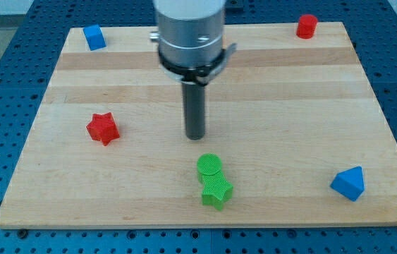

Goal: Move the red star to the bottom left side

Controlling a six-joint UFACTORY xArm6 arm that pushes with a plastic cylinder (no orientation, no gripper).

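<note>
The red star (103, 128) lies on the wooden board (290, 106) at the view's left, about mid-height. My tip (195, 136) rests on the board near the middle, well to the right of the red star and apart from it. A green cylinder (209, 166) sits just below and right of the tip, with a green star (216, 191) touching its lower side.
A blue cube (94, 37) sits at the top left corner. A red cylinder (306, 26) sits at the top right. A blue triangular block (348, 183) lies at the bottom right. The board's edges border a blue perforated table.
</note>
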